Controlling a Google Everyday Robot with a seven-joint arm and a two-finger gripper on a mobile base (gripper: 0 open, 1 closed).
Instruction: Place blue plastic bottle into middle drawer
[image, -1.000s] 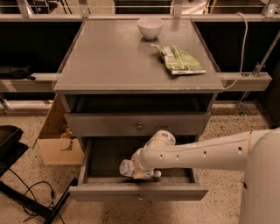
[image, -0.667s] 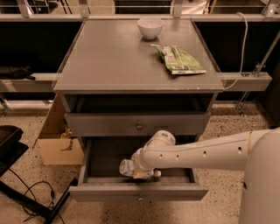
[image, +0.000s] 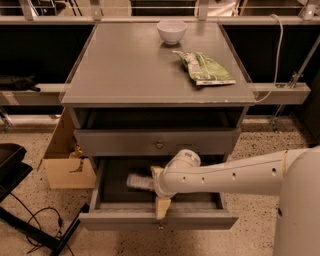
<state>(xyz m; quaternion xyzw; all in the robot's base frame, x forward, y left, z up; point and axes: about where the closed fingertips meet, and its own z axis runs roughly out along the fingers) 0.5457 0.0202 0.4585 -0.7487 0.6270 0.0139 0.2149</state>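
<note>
The grey cabinet (image: 150, 125) is the biggest thing here. Its flat surface (image: 130, 65) lies well above the middle drawer (image: 120, 220), which stands pulled out at the cabinet's foot with its dark floor showing. The robot's pale arm (image: 240, 175) reaches in from the drawer's right side and crosses over its right half. Directly above the drawer is a closed grey drawer front (image: 115, 142) with a round metal knob (image: 159, 145). A cardboard box (image: 67, 165) sits on the floor just beside the drawer's left wall.

High above the drawer, on the surface, lie a green-and-white snack bag (image: 205, 67) towards the right and a small white bowl (image: 171, 31) at the back edge. Neither belongs to this job.

The blue plastic bottle (image: 139, 181) lies on its side inside the middle drawer, left of centre on the floor. Its right end runs in under the wrist. The gripper (image: 157, 194) is inside the drawer at that end, close over the front wall. Its fingers (image: 163, 206) look spread and released, with one tan finger pointing down across the drawer's front edge and the other above the bottle's end. I cannot see whether either one touches the bottle.

The step looks like the let-go, with the bottle already down in the right compartment. The next move should be a straight lift up and out of the drawer. The lower finger must clear the front wall, and the wrist must not drag the bottle along or knock the closed front above.
</note>
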